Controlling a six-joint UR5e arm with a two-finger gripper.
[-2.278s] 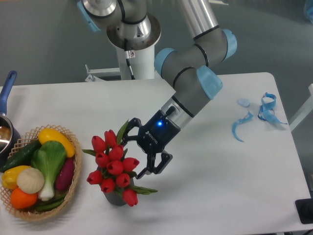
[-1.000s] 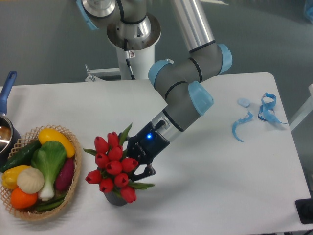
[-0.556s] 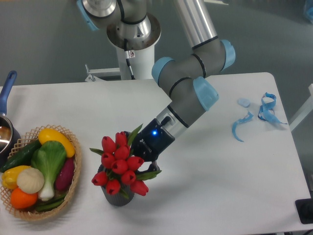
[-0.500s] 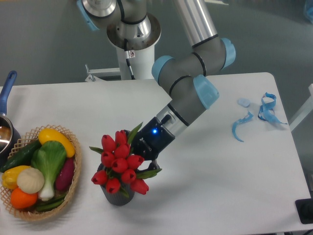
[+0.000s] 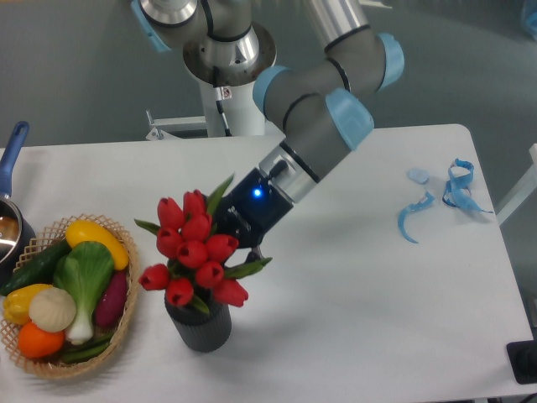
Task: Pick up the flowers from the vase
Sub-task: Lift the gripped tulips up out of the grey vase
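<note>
The gripper is pinching the flowers – fingertips apparently hidden behind the buds – just above the vase, which is standing on the white table before a grey wall.

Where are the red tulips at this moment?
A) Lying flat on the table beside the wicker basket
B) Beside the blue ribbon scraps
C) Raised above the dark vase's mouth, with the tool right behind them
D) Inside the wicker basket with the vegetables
C: the flowers sit higher than the mouth of the vase, whose ribbed wall is exposed, with the tool against the bunch's right side.
</note>
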